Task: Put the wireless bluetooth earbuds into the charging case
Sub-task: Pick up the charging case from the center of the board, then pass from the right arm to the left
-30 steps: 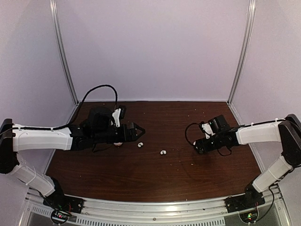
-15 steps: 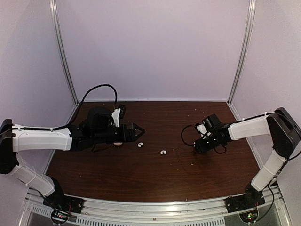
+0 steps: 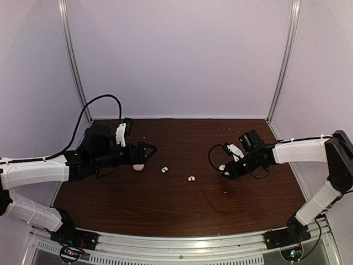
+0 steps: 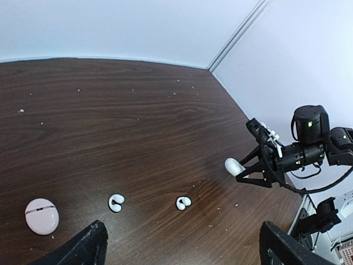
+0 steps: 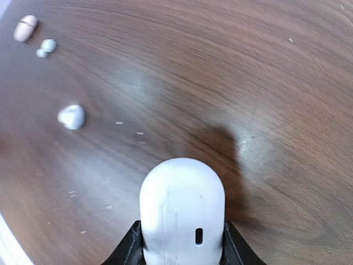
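Two tiny white earbuds lie on the dark wooden table, one [image 3: 164, 169] left of the other [image 3: 191, 179]; both show in the left wrist view [image 4: 116, 202] [image 4: 183, 203] and the right wrist view [image 5: 46, 48] [image 5: 71, 116]. My right gripper [image 3: 225, 168] [image 5: 182, 234] is shut on a white rounded charging case [image 5: 182, 204] [image 4: 234, 166] with a small port slot, held just above the table right of the earbuds. My left gripper [image 3: 149, 153] [image 4: 182, 245] is open and empty, hovering left of the earbuds.
A pale pinkish oval case [image 3: 138, 166] [image 4: 42, 215] [image 5: 25, 27] lies on the table under my left gripper's tips, left of the earbuds. Small crumbs dot the wood. Metal posts and lilac walls stand at the table's back and sides.
My left arm has drawn back to the left, uncovering the pinkish case. My right arm has swung left towards the earbuds with the white case in its jaws.
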{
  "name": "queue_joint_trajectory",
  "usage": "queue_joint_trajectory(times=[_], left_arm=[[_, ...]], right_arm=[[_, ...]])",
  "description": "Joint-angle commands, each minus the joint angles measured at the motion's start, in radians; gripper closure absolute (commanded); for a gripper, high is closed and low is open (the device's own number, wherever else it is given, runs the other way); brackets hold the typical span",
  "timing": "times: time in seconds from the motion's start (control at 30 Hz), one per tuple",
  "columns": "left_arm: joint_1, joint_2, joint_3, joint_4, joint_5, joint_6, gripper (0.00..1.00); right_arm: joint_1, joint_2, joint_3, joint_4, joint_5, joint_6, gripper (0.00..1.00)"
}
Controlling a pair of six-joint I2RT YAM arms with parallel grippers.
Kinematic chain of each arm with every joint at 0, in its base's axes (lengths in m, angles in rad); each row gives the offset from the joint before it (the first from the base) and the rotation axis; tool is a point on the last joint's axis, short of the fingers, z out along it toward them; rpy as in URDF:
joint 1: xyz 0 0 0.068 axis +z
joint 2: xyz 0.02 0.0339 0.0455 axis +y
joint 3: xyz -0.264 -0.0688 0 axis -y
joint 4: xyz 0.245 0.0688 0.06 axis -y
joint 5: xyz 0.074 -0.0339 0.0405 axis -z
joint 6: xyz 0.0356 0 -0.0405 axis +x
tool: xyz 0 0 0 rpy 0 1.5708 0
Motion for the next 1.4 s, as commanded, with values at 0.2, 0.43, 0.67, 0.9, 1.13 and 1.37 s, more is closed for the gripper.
queue_joint_trajectory(times=[0.2, 0.43, 0.67, 0.9, 1.13, 1.37], left_arm=[[-0.103, -0.154, -0.126, 0.226, 0.061, 0.288, 0.03], [-0.235, -0.169, -0.162, 0.272, -0.039, 0.448, 0.02], [-0.240, -0.203, -0.204, 0.323, -0.010, 0.459, 0.03], [-0.241, -0.262, -0.236, 0.354, 0.025, 0.491, 0.03], [-0.242, -0.252, -0.234, 0.358, 0.081, 0.502, 0.04], [-0.274, -0.244, -0.215, 0.361, 0.115, 0.575, 0.05]], right_arm=[[0.155, -0.315, 0.039, -0.037, -0.316, -0.039, 0.76], [0.462, -0.465, 0.062, -0.077, 0.131, -0.194, 0.72], [0.717, -0.526, 0.079, -0.088, 0.515, -0.285, 0.75], [0.893, -0.498, 0.096, -0.106, 0.741, -0.384, 0.76], [0.963, -0.496, 0.099, -0.098, 0.856, -0.415, 0.78], [0.962, -0.483, 0.098, -0.050, 0.796, -0.396, 0.78]])
